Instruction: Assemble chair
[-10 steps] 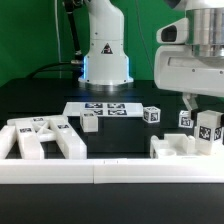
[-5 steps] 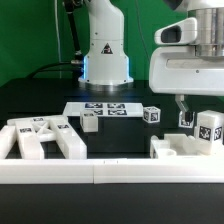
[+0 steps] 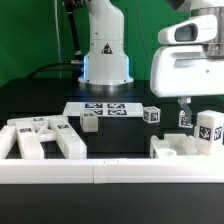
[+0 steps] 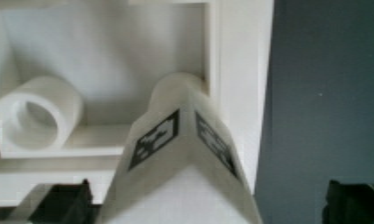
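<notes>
**Exterior view.** The chair is in loose parts on the black counter (image 3: 40,100). Every part is matte white, most are square-edged, and some carry black-and-white square tags.

- At the exterior view's left, a cluster of flat slabs (image 3: 40,136) lies just behind the long plain white rail (image 3: 100,172) that runs along the near edge.
- A small block (image 3: 90,121) sits at the near edge of the marker board (image 3: 100,108). A second block (image 3: 152,115) sits further toward the exterior view's right.
- At the far right a square post (image 3: 208,130) stands upright with a tag facing the camera. A third block (image 3: 185,119) is just beside it.
- A low stepped piece (image 3: 178,147) lies left of the post, in front of the third block.

The gripper (image 3: 200,102) hangs over the post, under its bulky, smooth white housing. Only one finger shows clearly here. The glossy white robot base (image 3: 105,50) stands at the far centre against a green backdrop.

**Wrist view.** The post (image 4: 175,140) is seen from above, with one corner edge turned toward the camera and a tag on each of its two visible faces. Beside it is a short, smooth hollow cylinder (image 4: 42,115), set in a recess of a white slab piece (image 4: 237,40). Dark counter shows past the slab's straight edge. The two dark fingertips (image 4: 68,197) are well apart, with the post between them and touching neither. The gripper is released and grasps nothing.
</notes>
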Tool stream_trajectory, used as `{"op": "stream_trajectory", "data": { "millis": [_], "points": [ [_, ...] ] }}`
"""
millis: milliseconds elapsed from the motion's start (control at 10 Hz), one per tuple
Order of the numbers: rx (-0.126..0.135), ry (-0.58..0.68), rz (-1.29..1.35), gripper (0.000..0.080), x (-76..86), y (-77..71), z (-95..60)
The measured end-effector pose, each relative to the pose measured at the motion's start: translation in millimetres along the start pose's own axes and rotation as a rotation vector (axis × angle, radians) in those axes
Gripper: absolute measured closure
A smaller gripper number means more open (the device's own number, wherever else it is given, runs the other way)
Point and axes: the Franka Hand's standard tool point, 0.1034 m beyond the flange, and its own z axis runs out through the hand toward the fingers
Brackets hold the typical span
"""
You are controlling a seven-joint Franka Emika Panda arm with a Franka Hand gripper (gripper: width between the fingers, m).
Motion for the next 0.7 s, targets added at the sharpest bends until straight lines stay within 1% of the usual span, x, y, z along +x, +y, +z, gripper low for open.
{"op": "stream_trajectory", "data": {
  "millis": [400,600,700],
  "points": [
    [-0.014,-0.001,-0.285,0.0151,0.8,7.2,0.0],
    [-0.018,-0.003,-0.315,0.0153,0.9,11.0,0.6],
    [-0.018,-0.003,-0.315,0.0334,0.9,10.9,0.6]
  ]
}}
